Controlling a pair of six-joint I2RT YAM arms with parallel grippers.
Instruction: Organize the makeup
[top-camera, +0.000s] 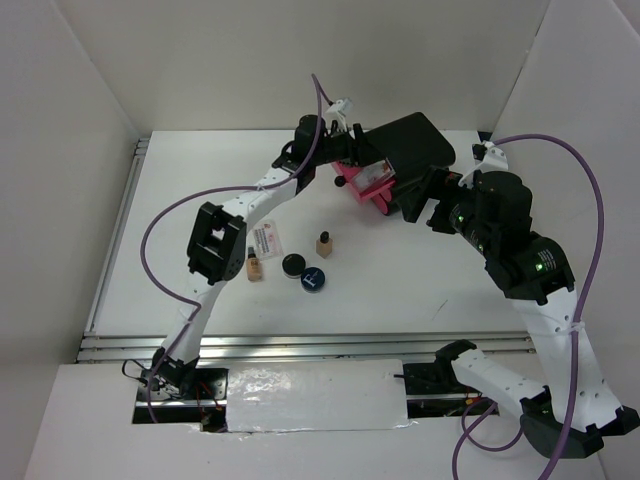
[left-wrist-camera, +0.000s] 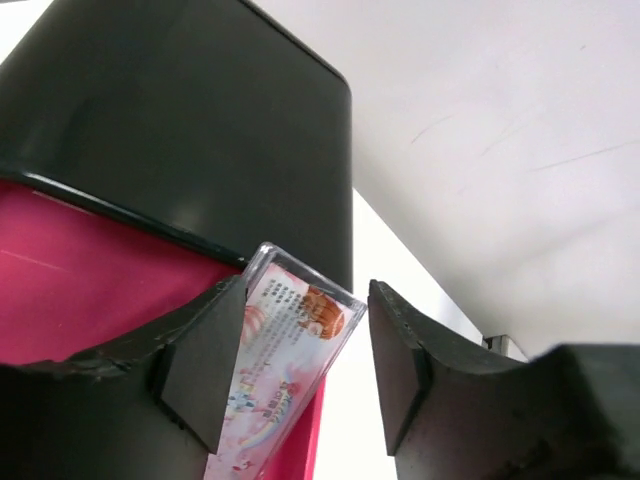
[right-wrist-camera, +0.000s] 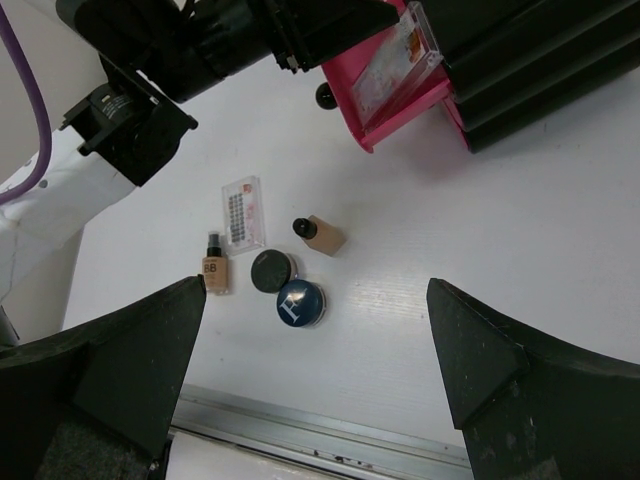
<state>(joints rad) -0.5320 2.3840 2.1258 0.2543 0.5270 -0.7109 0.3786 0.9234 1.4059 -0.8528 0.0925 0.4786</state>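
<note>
My left gripper (left-wrist-camera: 305, 350) hangs over the open pink drawer (left-wrist-camera: 80, 290) of the black box (left-wrist-camera: 200, 130). Its jaws are open. One clear plastic case with a pinkish-white card (left-wrist-camera: 290, 340) stands on edge in the drawer, leaning on the left finger and apart from the right one. It also shows in the right wrist view (right-wrist-camera: 395, 62). On the table lie the other clear case, two tan bottles (top-camera: 254, 266) (top-camera: 324, 244), the black compact (top-camera: 293, 264) and the dark-blue compact (top-camera: 314, 279). My right gripper (right-wrist-camera: 320, 370) is open and empty, high above the table right of the box.
The black box (top-camera: 410, 145) stands at the back, its pink drawer (top-camera: 365, 180) pulled out toward the front left. A metal rail (right-wrist-camera: 320, 440) runs along the table's near edge. White walls close in the left, back and right sides.
</note>
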